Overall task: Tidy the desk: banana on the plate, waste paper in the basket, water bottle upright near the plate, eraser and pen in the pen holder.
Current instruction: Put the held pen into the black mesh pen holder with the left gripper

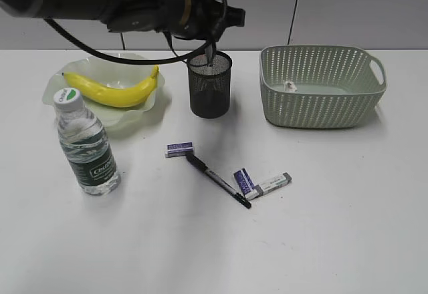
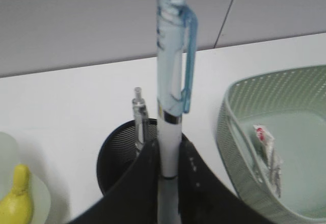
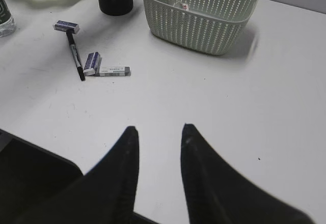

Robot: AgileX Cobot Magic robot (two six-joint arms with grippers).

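My left gripper [image 2: 168, 150] is shut on a white pen with a clear blue clip [image 2: 170, 71] and holds it upright over the black mesh pen holder [image 1: 209, 83], where another clear pen [image 2: 140, 117] stands. The banana [image 1: 114, 92] lies on the wavy green plate [image 1: 137, 117]. The water bottle [image 1: 85, 143] stands upright in front of the plate. The waste paper [image 1: 289, 86] lies in the sage basket [image 1: 321, 83]. A black pen [image 1: 217, 179] and three erasers [image 1: 179, 149] [image 1: 243, 181] [image 1: 274, 184] lie on the desk [image 1: 321, 227]. My right gripper [image 3: 158, 132] is open and empty above bare desk.
The basket [image 2: 275, 147] stands close to the right of the pen holder [image 2: 119, 155]. The left arm [image 1: 100, 0] stretches across the back left above the plate. A grey wall runs behind the desk.
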